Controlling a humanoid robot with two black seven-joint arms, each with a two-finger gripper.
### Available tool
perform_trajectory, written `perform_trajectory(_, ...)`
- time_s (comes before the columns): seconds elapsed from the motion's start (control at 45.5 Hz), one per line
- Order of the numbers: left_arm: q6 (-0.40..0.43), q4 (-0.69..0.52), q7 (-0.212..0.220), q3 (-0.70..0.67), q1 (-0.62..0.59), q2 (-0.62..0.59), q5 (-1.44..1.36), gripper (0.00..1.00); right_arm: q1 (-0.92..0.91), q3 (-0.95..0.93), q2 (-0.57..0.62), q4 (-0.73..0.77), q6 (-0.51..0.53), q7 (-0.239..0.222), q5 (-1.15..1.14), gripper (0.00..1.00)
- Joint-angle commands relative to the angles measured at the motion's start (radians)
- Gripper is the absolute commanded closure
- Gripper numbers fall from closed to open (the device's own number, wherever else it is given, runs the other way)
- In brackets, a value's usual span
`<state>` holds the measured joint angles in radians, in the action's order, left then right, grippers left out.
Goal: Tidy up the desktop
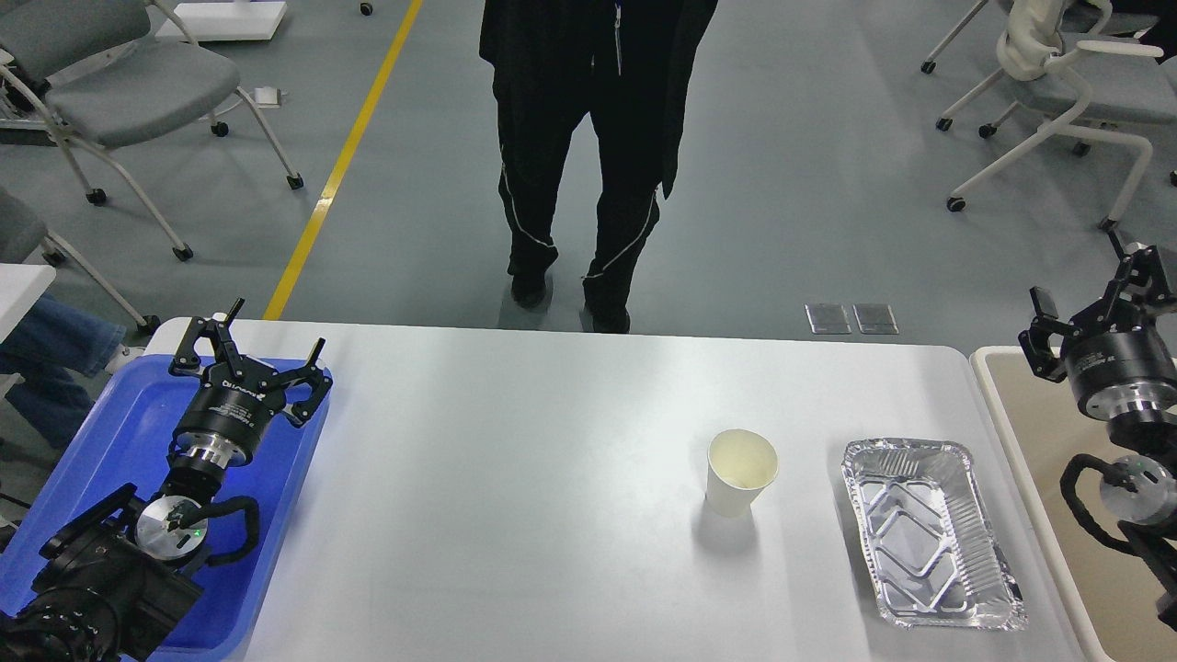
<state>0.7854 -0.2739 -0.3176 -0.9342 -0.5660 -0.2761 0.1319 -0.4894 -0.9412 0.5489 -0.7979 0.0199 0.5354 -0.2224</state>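
The white desktop (515, 515) fills the middle of the head view. A white paper cup (740, 471) stands upright on it right of centre. An empty foil tray (929, 531) lies to the cup's right. My left gripper (262, 349) is open and empty above the blue tray (110, 432) at the left edge. My right gripper (1094, 294) is open and empty above the beige bin (1021, 432) at the right edge, partly cut off by the frame.
A person in black (588, 138) stands just beyond the table's far edge. Grey chairs (119, 83) stand on the floor at the back left, and a white chair (1057, 74) at the back right. A yellow floor line (349, 147) runs behind.
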Motion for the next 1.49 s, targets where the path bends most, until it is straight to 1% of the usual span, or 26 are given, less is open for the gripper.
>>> perform_trajectory(0.0,0.0,0.001,0.0,0.0,0.0,-0.002,0.0,0.0,0.003,0.01,-0.003,0.0,-0.003,0.0,0.002,0.0)
perform_trajectory(0.132,0.0,0.001,0.0,0.0,0.0,0.0,0.0,0.0,0.0,0.013,-0.02,0.002,-0.003,0.0,0.002,0.0)
perform_trajectory(0.351,0.0,0.001,0.0,0.0,0.0,-0.002,0.0,0.0,-0.043,0.019,-0.012,0.005,-0.003,-0.002,-0.002,0.0)
perform_trajectory(0.461,0.0,-0.001,0.0,0.0,0.0,0.0,0.0,0.0,-0.084,0.079,-0.001,0.014,-0.012,-0.005,-0.015,0.0)
perform_trajectory(0.549,0.0,0.001,0.0,0.0,0.0,0.0,0.0,0.0,-0.129,0.205,0.029,0.016,-0.017,-0.006,-0.015,0.0)
perform_trajectory(0.681,0.0,0.001,0.0,0.0,0.0,0.0,0.0,0.0,-0.241,0.448,0.072,0.013,-0.023,-0.006,-0.014,0.0)
perform_trajectory(0.79,0.0,0.001,0.0,0.0,0.0,-0.002,0.0,0.0,-0.322,0.64,0.118,0.005,-0.049,-0.008,-0.014,0.0)
perform_trajectory(1.01,0.0,-0.001,0.0,0.0,0.0,-0.002,0.0,0.0,-0.55,1.134,0.129,-0.004,-0.064,-0.011,-0.054,0.0)
perform_trajectory(1.12,0.0,-0.001,0.0,0.0,0.0,0.0,0.0,0.0,-0.649,1.327,0.126,-0.036,-0.061,-0.012,-0.058,0.0)
perform_trajectory(1.251,0.0,-0.001,0.0,0.0,0.0,0.0,0.0,0.0,-0.781,1.51,0.126,-0.158,-0.055,-0.014,-0.132,0.0)
perform_trajectory(1.383,0.0,-0.001,0.0,0.0,0.0,0.0,0.0,0.0,-0.88,1.613,0.117,-0.254,-0.051,-0.017,-0.233,0.0)
perform_trajectory(1.471,0.0,0.001,0.0,0.0,0.0,0.0,0.0,0.0,-0.916,1.664,0.083,-0.264,-0.044,-0.041,-0.302,0.0)
